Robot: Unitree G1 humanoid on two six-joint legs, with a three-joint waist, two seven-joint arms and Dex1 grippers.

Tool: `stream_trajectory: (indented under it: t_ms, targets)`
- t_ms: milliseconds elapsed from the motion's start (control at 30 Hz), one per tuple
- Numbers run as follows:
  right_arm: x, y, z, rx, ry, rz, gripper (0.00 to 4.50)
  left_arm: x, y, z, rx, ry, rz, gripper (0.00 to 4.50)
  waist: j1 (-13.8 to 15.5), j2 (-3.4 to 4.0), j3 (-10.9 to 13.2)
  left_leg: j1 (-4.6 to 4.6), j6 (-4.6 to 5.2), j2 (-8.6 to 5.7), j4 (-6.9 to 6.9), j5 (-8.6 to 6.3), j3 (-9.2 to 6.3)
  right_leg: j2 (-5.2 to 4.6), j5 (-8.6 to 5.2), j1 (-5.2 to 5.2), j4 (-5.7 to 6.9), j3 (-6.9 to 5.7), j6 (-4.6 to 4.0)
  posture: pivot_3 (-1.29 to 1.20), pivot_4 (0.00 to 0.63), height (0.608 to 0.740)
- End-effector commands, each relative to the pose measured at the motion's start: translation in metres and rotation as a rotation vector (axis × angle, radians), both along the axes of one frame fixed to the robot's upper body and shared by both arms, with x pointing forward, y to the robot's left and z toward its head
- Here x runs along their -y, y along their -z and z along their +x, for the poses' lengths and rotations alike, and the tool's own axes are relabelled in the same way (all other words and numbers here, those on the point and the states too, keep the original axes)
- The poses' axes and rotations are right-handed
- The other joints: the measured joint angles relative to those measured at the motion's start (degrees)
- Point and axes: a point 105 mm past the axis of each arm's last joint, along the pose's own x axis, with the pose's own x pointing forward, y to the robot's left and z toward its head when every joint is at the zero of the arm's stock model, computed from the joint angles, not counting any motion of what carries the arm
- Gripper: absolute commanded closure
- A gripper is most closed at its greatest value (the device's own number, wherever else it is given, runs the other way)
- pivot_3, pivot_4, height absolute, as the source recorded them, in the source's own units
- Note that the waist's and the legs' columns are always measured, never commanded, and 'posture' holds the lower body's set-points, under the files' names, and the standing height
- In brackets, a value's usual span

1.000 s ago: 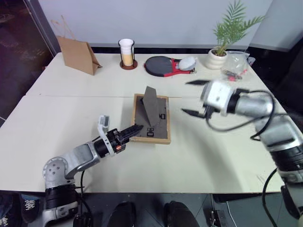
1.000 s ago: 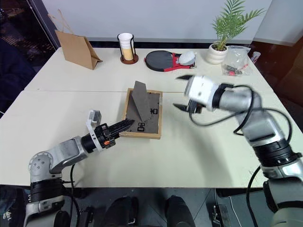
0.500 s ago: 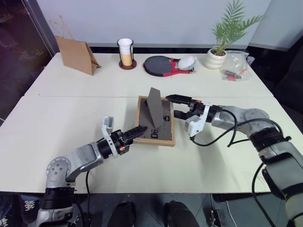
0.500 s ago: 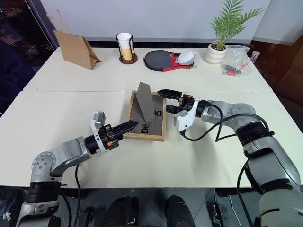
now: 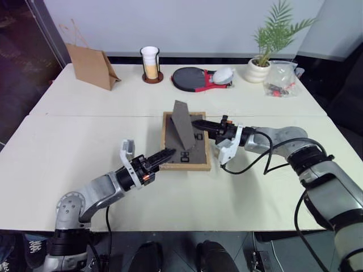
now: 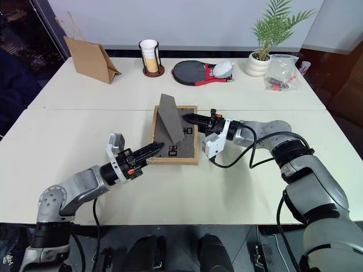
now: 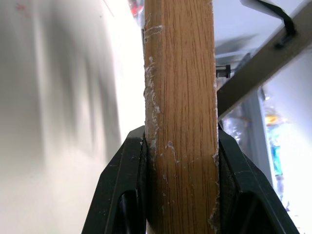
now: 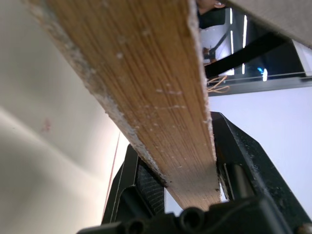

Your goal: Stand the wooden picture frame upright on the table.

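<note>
Pincer grips come first: the left pincer (image 5: 168, 153) is clamped on the near left corner of the wooden picture frame (image 5: 195, 160), its black fingers (image 7: 119, 195) pressing both faces of the light-wood rail in the left wrist view. The right pincer (image 5: 198, 124) is closed on the frame's right rail near the far corner, and the right wrist view shows the wood edge squeezed between its fingers (image 8: 239, 161). The frame is held back-up in the air over the middle of the surface (image 5: 85, 141), just on the near side of the seam, with its dark fold-out stand (image 5: 182, 126) sticking up at a slant from the grey back. Bare surface lies open all round the frame: to the left, to the right and toward the near edge. Along the far edge stand a brown paper bag (image 5: 91, 66), a cup in a dark holder (image 5: 151, 64), a black and red paddle (image 5: 194, 78), a potted plant (image 5: 265, 54) and a clear plastic bag (image 5: 282, 78). The left arm reaches in low from the near left, forearm close to level and aimed toward the right. The right arm comes across from the right side, bent at the elbow, its forearm about level and aimed toward the left.
</note>
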Motion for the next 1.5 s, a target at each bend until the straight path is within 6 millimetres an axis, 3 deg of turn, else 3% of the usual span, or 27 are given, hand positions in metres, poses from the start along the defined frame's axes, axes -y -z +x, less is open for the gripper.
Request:
stream_trajectory:
  t_ms: [33, 133, 367, 500, 633, 700, 867, 1033, 1233, 1500]
  targets:
    - [-0.009, -0.012, -0.002, 0.037, -0.042, -0.006, 3.43, 0.007, -0.009, -0.007, 0.048, 0.042, 0.016, 3.45, 0.0, 0.00, 0.0, 0.00, 0.00, 0.00, 0.00, 0.00, 0.00, 0.00, 0.00, 0.00, 0.00, 0.00, 0.00, 0.00, 0.150, 0.740]
    - [-0.006, -0.016, -0.003, 0.024, -0.040, 0.010, 3.43, 0.005, -0.007, -0.009, 0.047, 0.043, 0.028, 3.45, 0.0, 0.00, 0.0, 0.00, 0.01, 0.00, 0.00, 0.00, 0.00, 0.00, 0.00, 0.00, 0.00, 0.00, 0.00, 0.00, 0.150, 0.740]
    - [-0.003, -0.032, -0.007, -0.055, -0.044, 0.082, 3.43, -0.025, -0.008, -0.018, 0.128, 0.067, 0.162, 0.05, -0.3, 0.00, 0.0, 0.01, 0.08, 0.03, -0.01, -0.04, -0.04, 0.01, 0.00, 0.00, 0.03, 0.00, 0.00, 0.00, 0.150, 0.740]
    - [-0.004, -0.030, -0.008, -0.215, -0.040, 0.095, 3.43, -0.055, -0.016, -0.019, 0.272, 0.085, 0.324, 0.02, -0.4, 0.01, 0.0, 0.02, 0.22, 0.03, -0.02, -0.12, -0.04, 0.07, 0.00, 0.00, 0.03, -0.05, -0.01, 0.00, 0.150, 0.740]
    - [-0.004, -0.023, -0.007, -0.525, 0.002, 0.158, 3.43, -0.081, -0.033, -0.013, 0.456, 0.086, 0.446, 0.02, -0.3, 0.02, 0.0, 0.06, 0.32, 0.05, -0.04, -0.17, -0.04, 0.03, -0.01, 0.09, 0.01, -0.12, -0.01, 0.00, 0.150, 0.740]
    - [-0.006, -0.023, -0.008, -0.827, 0.029, 0.226, 3.43, -0.091, -0.040, -0.004, 0.548, 0.076, 0.532, 0.02, -0.1, 0.02, 0.0, 0.06, 0.36, 0.06, -0.03, -0.20, -0.08, 0.00, -0.01, 0.13, -0.01, -0.15, -0.01, 0.00, 0.150, 0.740]
    - [-0.012, -0.029, -0.028, -1.452, -0.034, 0.270, 3.43, -0.097, -0.043, 0.011, 0.740, 0.124, 0.718, 0.02, 0.1, 0.15, 0.1, 0.02, 0.40, 0.09, -0.05, -0.22, -0.21, -0.20, -0.01, 0.11, 0.01, -0.27, -0.02, 0.00, 0.150, 0.740]
    - [-0.001, -0.016, -0.031, -1.869, 0.013, 0.271, 3.43, -0.095, -0.049, 0.020, 0.841, 0.133, 0.750, 0.02, 0.1, 0.15, 0.1, -0.03, 0.44, 0.09, -0.08, -0.26, -0.19, -0.26, -0.05, 0.00, 0.00, -0.29, -0.10, 0.00, 0.150, 0.740]
    - [0.002, 0.013, -0.021, -2.044, 0.085, 0.273, 3.43, -0.085, -0.045, 0.029, 0.940, 0.163, 0.827, 0.02, 0.0, 0.15, 0.1, -0.11, 0.49, 0.07, -0.11, -0.28, -0.02, -0.25, -0.02, -0.14, 0.00, -0.24, -0.05, 0.00, 0.150, 0.740]
    - [-0.003, 0.047, -0.017, -2.125, 0.166, 0.214, 3.43, -0.074, -0.059, 0.037, 1.080, 0.188, 0.867, 0.02, -0.1, 0.15, 0.1, -0.16, 0.50, 0.05, -0.08, -0.29, 0.12, 0.02, 0.01, -0.22, 0.05, -0.17, 0.00, 0.00, 0.150, 0.740]
